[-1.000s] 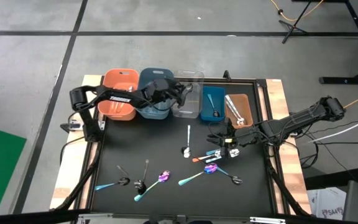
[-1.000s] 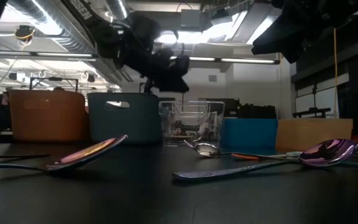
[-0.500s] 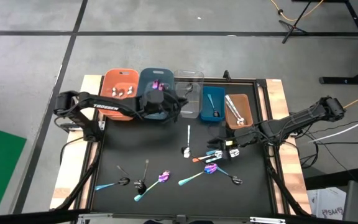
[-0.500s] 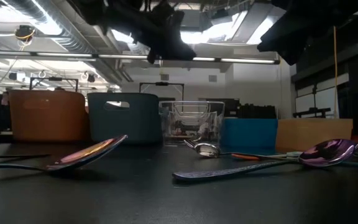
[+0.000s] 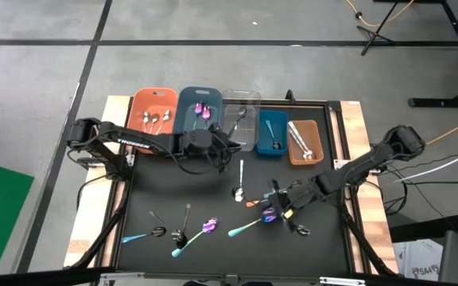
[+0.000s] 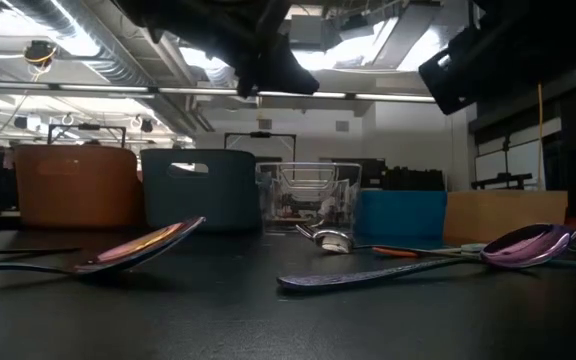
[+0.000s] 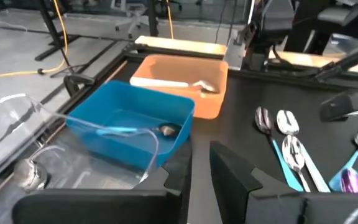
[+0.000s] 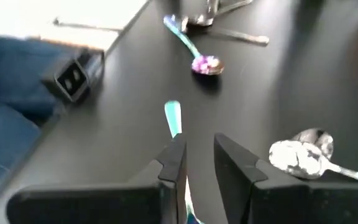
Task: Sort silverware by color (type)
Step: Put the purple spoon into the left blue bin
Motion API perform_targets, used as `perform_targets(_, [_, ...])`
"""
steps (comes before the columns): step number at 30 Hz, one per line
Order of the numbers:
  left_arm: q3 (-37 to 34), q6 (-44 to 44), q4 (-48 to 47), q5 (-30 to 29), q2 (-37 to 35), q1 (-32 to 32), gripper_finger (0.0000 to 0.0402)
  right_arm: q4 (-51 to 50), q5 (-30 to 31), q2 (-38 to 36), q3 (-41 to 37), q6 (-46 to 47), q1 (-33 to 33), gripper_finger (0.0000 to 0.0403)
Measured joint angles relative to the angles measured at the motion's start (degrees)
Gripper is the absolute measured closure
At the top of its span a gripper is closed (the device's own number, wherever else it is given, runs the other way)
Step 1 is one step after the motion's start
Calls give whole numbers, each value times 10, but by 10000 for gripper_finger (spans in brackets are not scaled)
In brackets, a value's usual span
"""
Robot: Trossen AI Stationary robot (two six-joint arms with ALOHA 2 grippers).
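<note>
Silverware lies scattered on the black mat: a silver spoon, an orange-handled one, purple spoons with teal handles, and black ones. My right gripper is well above a purple spoon. It is open, with the spoon well below its fingers. My left gripper hangs open and empty above the mat, at the near edge of the clear bin. Its fingers stand a little apart. Purple spoons lie in the grey-blue bin. My right gripper comes from above, slanting toward the table's left, with its fingers still well above the teal handle. The spoon lies on the mat. The fingers do not touch it.
Five bins line the far edge: orange, grey-blue, clear, blue and brown, each with utensils inside. More spoons lie at the mat's near left and by the right gripper. A wooden frame borders the mat.
My left gripper has risen and drawn back from over the grey-blue and clear bins toward the near edge; purple spoons now show in the grey-blue bin. My right gripper has moved down, toward the near edge and slightly left, toward the purple spoon.
</note>
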Motion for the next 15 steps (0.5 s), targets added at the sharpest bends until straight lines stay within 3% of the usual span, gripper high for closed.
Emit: perform_targets(15, [0,-1,-22,0,0,-1,350,26,16,110,0,-43,19,331])
